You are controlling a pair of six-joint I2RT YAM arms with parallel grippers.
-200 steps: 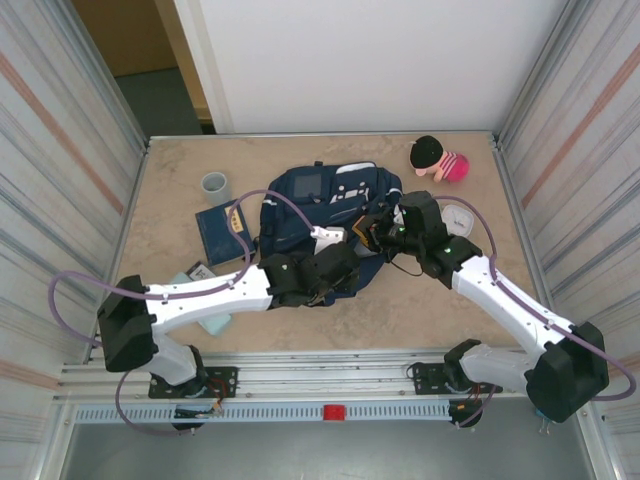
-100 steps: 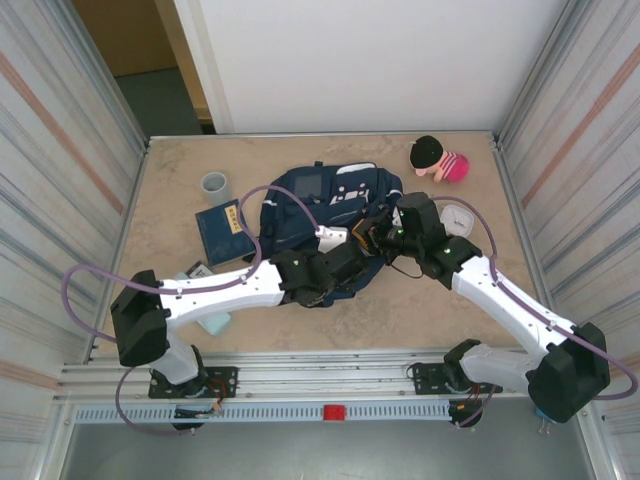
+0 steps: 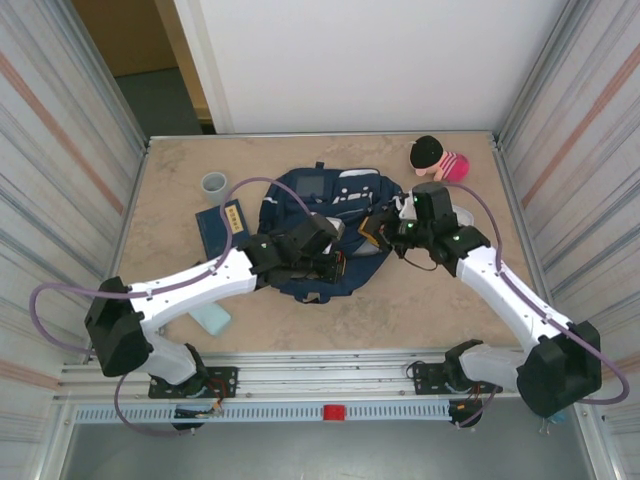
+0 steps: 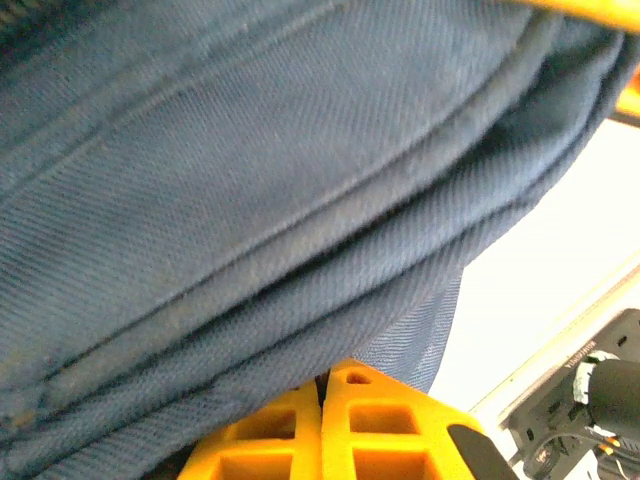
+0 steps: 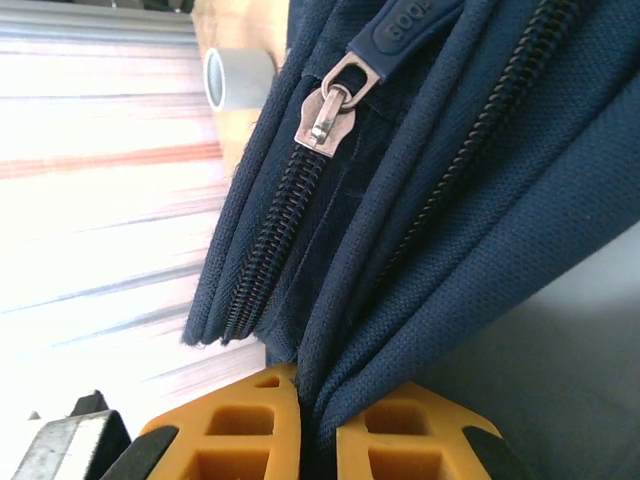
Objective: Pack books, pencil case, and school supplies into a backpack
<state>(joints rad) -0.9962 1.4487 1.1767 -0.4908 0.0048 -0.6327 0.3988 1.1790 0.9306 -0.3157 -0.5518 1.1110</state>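
The navy backpack (image 3: 318,205) lies in the middle of the table, front pocket up. My left gripper (image 3: 338,262) sits at its near edge, and in the left wrist view the orange fingers (image 4: 322,375) are pressed together against the backpack (image 4: 250,180) cloth. My right gripper (image 3: 372,228) is at the bag's right side, shut on a thick fold of the backpack (image 5: 470,200) beside a zipper pull (image 5: 325,105). The dark navy book (image 3: 220,228) lies left of the bag. The pale teal pencil case (image 3: 212,318) pokes out from under my left arm.
A grey cup (image 3: 214,185) stands behind the book and also appears as the grey cup (image 5: 235,78) past the bag. A black and pink plush toy (image 3: 438,158) sits at the back right. Metal walls close in both sides.
My left gripper has shut at the bag's near edge. My right gripper, still shut on the bag, has moved slightly toward the back.
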